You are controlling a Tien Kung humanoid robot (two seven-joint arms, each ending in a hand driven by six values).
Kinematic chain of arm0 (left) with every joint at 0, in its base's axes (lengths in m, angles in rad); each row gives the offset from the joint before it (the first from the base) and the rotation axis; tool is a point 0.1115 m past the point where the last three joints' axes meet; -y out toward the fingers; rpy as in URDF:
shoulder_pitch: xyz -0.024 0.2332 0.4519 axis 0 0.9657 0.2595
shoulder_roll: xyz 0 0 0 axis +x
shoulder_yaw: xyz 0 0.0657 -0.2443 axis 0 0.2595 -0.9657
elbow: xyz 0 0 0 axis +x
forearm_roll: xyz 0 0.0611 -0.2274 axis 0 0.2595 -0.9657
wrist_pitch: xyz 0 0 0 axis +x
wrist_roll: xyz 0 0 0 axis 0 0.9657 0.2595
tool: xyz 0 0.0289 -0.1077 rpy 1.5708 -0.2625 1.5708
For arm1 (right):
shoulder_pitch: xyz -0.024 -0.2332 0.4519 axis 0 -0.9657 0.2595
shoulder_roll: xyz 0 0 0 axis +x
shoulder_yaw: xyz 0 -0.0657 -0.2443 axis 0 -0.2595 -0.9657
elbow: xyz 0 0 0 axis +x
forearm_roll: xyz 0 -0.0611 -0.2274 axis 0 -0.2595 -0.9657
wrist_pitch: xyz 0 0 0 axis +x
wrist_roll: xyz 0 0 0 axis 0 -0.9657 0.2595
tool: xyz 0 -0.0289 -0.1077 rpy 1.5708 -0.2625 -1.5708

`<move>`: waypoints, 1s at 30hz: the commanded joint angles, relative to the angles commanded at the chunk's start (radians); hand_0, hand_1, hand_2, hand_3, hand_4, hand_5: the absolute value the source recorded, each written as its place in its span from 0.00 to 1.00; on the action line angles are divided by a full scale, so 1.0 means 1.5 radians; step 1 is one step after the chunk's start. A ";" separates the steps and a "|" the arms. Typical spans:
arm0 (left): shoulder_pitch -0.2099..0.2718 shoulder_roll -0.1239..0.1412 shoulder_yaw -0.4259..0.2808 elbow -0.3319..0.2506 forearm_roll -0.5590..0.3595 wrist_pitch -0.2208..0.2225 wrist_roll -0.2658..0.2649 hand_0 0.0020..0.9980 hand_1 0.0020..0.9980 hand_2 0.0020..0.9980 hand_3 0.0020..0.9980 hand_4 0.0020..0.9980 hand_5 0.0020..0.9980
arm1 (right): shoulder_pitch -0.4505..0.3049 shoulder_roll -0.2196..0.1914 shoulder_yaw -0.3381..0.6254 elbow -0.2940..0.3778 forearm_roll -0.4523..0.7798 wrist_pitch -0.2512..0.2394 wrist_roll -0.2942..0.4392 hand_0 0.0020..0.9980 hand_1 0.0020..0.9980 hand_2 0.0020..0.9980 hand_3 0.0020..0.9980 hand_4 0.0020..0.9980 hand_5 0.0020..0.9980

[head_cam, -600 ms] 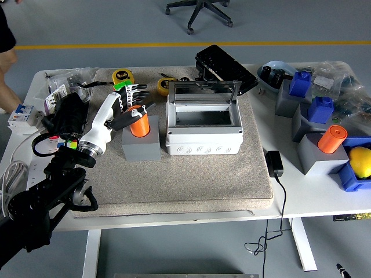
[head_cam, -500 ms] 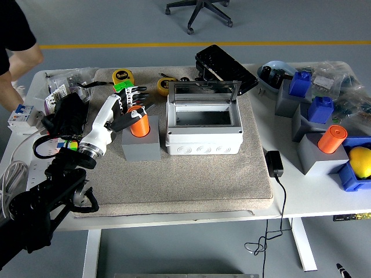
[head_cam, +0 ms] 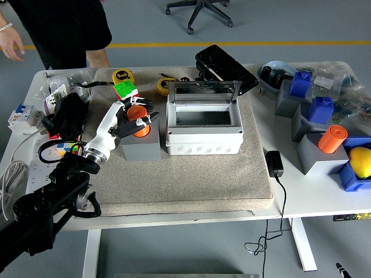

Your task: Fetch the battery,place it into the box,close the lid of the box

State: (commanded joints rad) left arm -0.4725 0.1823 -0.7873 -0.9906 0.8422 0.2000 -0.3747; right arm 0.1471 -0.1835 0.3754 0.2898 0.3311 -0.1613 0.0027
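My left hand (head_cam: 134, 116) is now closing around the orange battery (head_cam: 138, 120), which is sitting in its grey stand (head_cam: 141, 145) at nine o'clock of the open box (head_cam: 204, 134); I'm judging it ready for lifting.

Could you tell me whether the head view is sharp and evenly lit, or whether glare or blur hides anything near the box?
Head view: lighting is soft and even, with only faint shadows on the mat. The box and orange battery are sharp. The left hand around the battery is slightly soft. The raised clear lid shows mild reflections, nothing hidden. The person at the top is cropped.
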 joint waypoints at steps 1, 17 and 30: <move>-0.001 -0.001 0.001 0.001 -0.003 0.000 -0.001 0.58 0.58 0.53 0.53 1.00 0.22 | 0.000 0.000 0.000 0.000 0.000 0.000 0.000 0.73 0.67 0.66 0.60 1.00 0.63; -0.020 -0.019 0.014 0.023 -0.039 0.011 -0.008 0.49 0.51 0.50 0.52 0.98 0.00 | 0.001 0.000 -0.003 0.000 0.003 0.002 0.000 0.73 0.67 0.66 0.60 1.00 0.63; -0.031 -0.030 0.021 0.046 -0.075 0.009 -0.001 0.30 0.28 0.24 0.20 0.50 0.00 | 0.002 0.001 -0.006 0.001 0.004 0.001 0.000 0.73 0.67 0.66 0.60 1.00 0.63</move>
State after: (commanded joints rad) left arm -0.5196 0.1371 -0.7557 -0.9221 0.7294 0.2136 -0.3759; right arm 0.1497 -0.1823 0.3658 0.2908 0.3374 -0.1591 0.0029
